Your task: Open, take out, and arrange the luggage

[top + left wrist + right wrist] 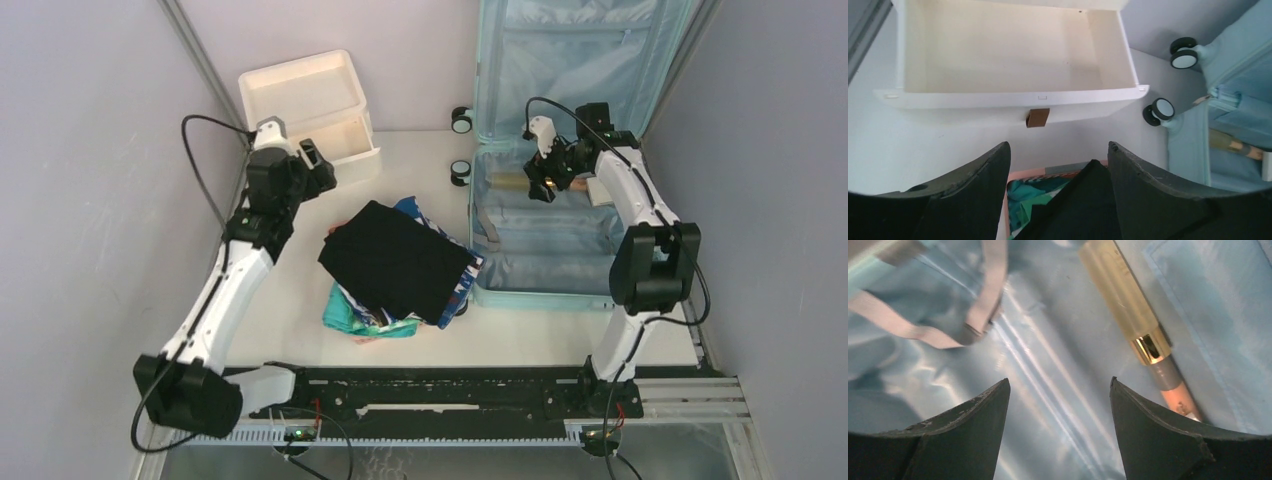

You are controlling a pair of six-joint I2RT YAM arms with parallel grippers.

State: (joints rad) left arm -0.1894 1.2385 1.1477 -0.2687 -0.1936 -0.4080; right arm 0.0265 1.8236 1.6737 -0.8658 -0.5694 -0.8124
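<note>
The black rail [440, 395] carrying both arm bases lies closest. Up from its left end, the left end effector [1058, 146] hangs with fingers spread and nothing pinched. Straight ahead of it is the white drawer box [1013, 97], its open drawer showing nothing inside and a brown tab [1038, 118] on the front. Below and a little nearer the rail than its fingers a black garment [395, 260] tops a heap of teal patterned clothes [355, 315] on the surface [290, 300].

To that heap's right the luggage [540, 297] lies open, lid upright against the back wall. The right end effector [1059, 385] hovers inside it, fingers apart, above bare lining. A gold-banded tube [1128, 305] lies to the right of its fingers and a grey strap [983, 305] to the left.

Closing here would likely catch only air. The round tube could roll off a glancing touch.

The right arm hides part of the interior. A pale flat item [603, 190] by the right wall is unclear. The tube's upper end is cut off.
</note>
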